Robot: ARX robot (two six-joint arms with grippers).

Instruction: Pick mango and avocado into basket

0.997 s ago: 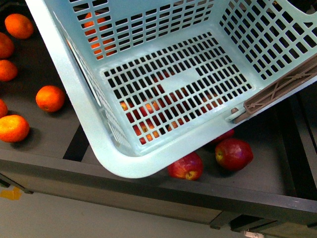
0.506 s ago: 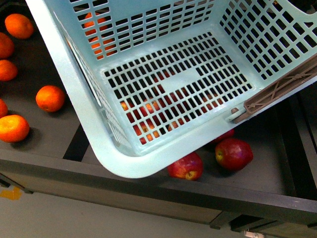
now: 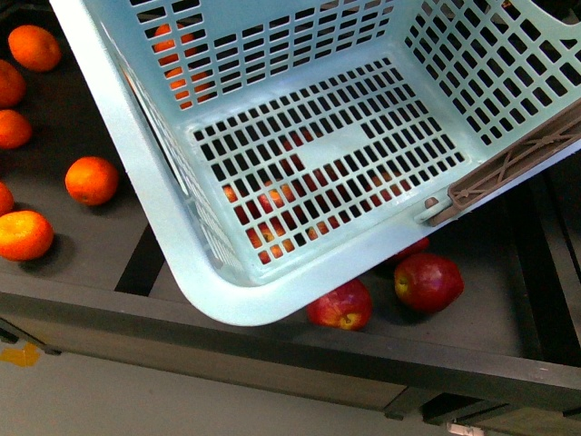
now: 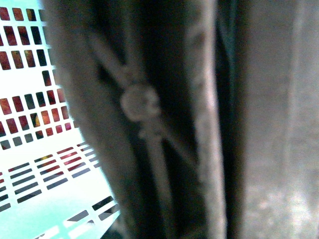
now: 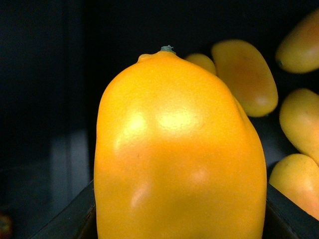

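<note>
A smooth yellow-orange oval mango [image 5: 179, 149] stands stem-up, clamped between the dark right fingers [image 5: 75, 219]. It is not yet in the light teal slotted plastic basket [image 3: 331, 150], which hangs tilted and empty over the dark grey bench [image 3: 91, 245], seemingly to receive it. We cannot tell how the left fingers stand.

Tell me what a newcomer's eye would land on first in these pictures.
A light teal basket fills the front view, sitting at an angle above a dark shelf, with nothing showing inside it. Red apples lie beneath it and oranges to its left. In the right wrist view one yellow-orange mango fills the frame, close up, with more mangoes behind it.
</note>
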